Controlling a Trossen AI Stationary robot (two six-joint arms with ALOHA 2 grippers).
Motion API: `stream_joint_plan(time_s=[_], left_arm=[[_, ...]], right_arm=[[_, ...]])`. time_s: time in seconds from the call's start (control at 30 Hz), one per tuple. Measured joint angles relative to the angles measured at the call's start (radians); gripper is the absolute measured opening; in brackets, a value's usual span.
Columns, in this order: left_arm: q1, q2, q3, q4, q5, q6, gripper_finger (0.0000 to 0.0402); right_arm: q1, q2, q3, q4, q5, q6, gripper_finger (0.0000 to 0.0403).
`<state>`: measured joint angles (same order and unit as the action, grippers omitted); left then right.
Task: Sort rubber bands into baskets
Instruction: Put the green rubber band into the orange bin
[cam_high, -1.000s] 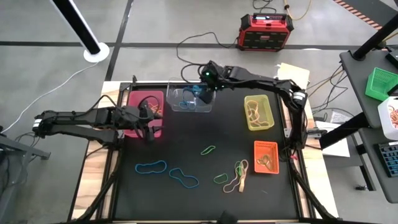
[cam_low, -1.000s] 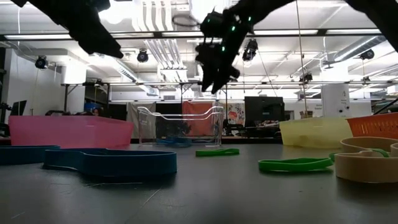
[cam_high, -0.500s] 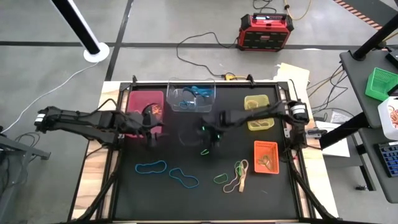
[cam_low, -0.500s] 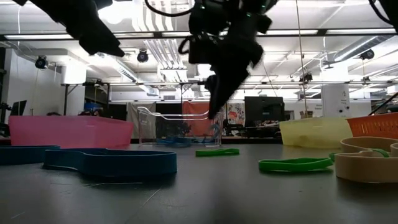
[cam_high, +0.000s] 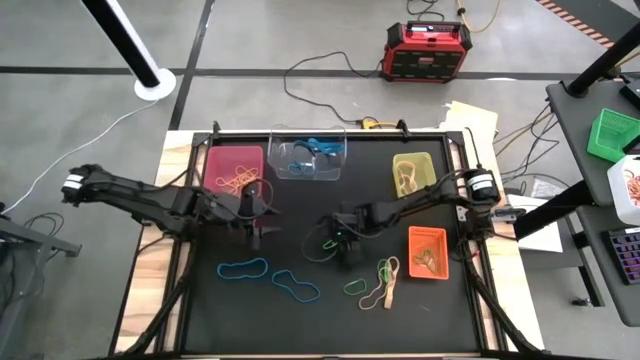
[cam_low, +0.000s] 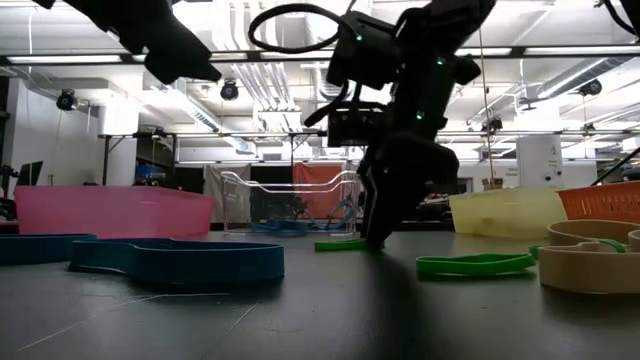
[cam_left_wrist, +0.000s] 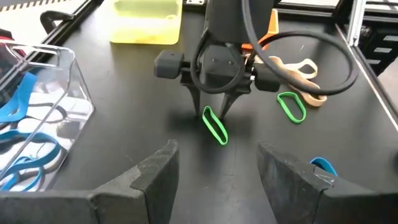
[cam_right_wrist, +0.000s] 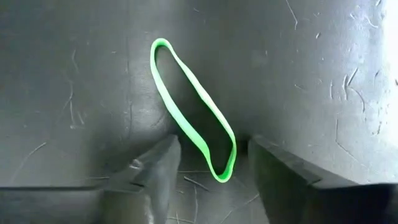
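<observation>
A green rubber band (cam_right_wrist: 193, 112) lies flat on the black mat; it also shows in the high view (cam_high: 333, 241) and the low view (cam_low: 345, 244). My right gripper (cam_right_wrist: 214, 177) is open just above the mat, pointing down, with one finger on each side of the band's end and no touch that I can see. My left gripper (cam_left_wrist: 217, 186) is open and empty, above the mat near the pink basket (cam_high: 233, 172). The clear basket (cam_high: 308, 155) holds blue bands. The yellow-green basket (cam_high: 415, 178) and the orange basket (cam_high: 427, 252) hold tan bands.
Two blue bands (cam_high: 243, 267) (cam_high: 296, 287) lie on the mat toward the near edge. A green band (cam_high: 358, 286) and a bunch of tan and green bands (cam_high: 386, 280) lie near the orange basket. A red-black power box (cam_high: 427, 50) stands on the floor beyond the table.
My right gripper has gone from over the clear basket toward the table's near edge and down to the mat, ending over the green band. My left gripper has shifted a little toward the table's right and near edges. The green band has stayed in place.
</observation>
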<state>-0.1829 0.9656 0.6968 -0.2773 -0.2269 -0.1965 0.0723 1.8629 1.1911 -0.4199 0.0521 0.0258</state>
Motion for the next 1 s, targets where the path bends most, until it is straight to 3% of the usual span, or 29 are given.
stream_joint_plan(time_s=[0.23, 0.3, 0.47, 0.57, 0.8, 1.0], left_arm=[[0.000, 0.076, 0.000, 0.020, -0.001, 0.000, 0.0196], [0.000, 0.091, 0.000, 0.031, -0.001, 0.000, 0.0196], [0.000, 0.101, 0.000, 0.043, -0.002, 0.006, 0.0196], [0.000, 0.098, 0.000, 0.043, -0.001, 0.020, 0.0196], [0.000, 0.096, 0.000, 0.040, -0.001, 0.041, 0.0196], [0.000, 0.096, 0.000, 0.039, -0.001, 0.042, 0.0196]], right_arm=[[0.000, -0.005, -0.044, 0.052, -0.012, -0.012, 0.0042], [0.000, -0.014, -0.041, 0.035, -0.022, -0.015, 0.0019], [0.016, -0.111, -0.010, -0.122, -0.027, 0.017, 0.0010], [0.038, -0.218, 0.018, -0.313, -0.027, 0.103, 0.0009], [0.131, -0.476, 0.020, -0.805, -0.139, 0.604, 0.0009], [0.285, -0.643, -0.081, -0.895, -0.140, 0.977, 0.0024]])
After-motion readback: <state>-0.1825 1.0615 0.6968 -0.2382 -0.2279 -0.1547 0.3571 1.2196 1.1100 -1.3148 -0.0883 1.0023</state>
